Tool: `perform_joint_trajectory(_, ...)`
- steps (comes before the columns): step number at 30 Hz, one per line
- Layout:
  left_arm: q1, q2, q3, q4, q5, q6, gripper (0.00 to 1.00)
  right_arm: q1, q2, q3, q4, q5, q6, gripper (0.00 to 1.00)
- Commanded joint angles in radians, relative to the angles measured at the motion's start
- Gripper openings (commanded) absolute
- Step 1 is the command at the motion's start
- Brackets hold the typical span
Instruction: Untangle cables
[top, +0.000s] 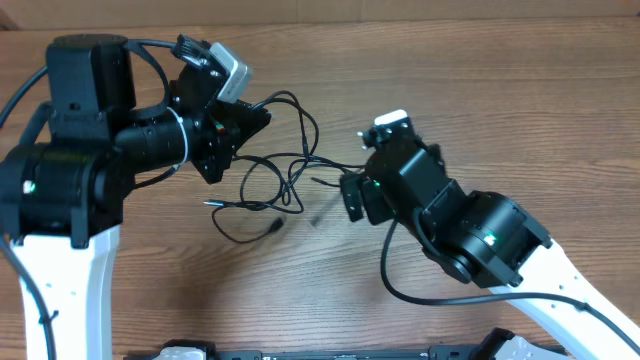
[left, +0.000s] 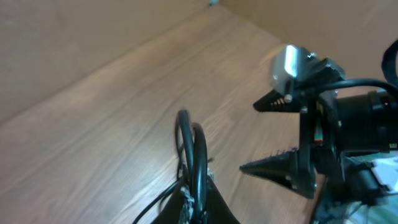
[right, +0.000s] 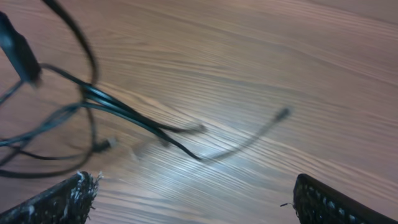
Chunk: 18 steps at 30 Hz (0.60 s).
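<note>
The cables (top: 290, 165) are thin black cords in a loose tangle hanging in the air, between the two arms. My left gripper (top: 258, 118) is shut on a loop of them and holds them raised. In the left wrist view the loop (left: 189, 140) stands up out of the closed jaws (left: 199, 208). My right gripper (top: 352, 180) is open and empty, just right of the tangle. It also shows in the left wrist view (left: 252, 137). In the right wrist view the strands (right: 118, 109) run from the upper left, with loose plug ends ahead of the wide-open jaws (right: 196, 183).
Wooden table (top: 480, 90) all around. One plug end (top: 210, 203) lies at the tangle's left, and a low loop (top: 245, 238) lies toward the front. A thick black arm cable (top: 400, 290) hangs below the right arm.
</note>
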Motion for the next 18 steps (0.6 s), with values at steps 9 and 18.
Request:
perform_joint_trajectory(9, -0.010, -0.014, 0.152, -0.002, -0.127, -0.095, 0.04, -0.068, 0.044, 0.013, 0.201, -0.422, -0.088, 1.00)
perform_joint_trajectory(18, -0.010, -0.014, 0.161, 0.033, -0.144, -0.148, 0.04, -0.094, 0.163, 0.013, 0.214, -0.688, -0.254, 0.98)
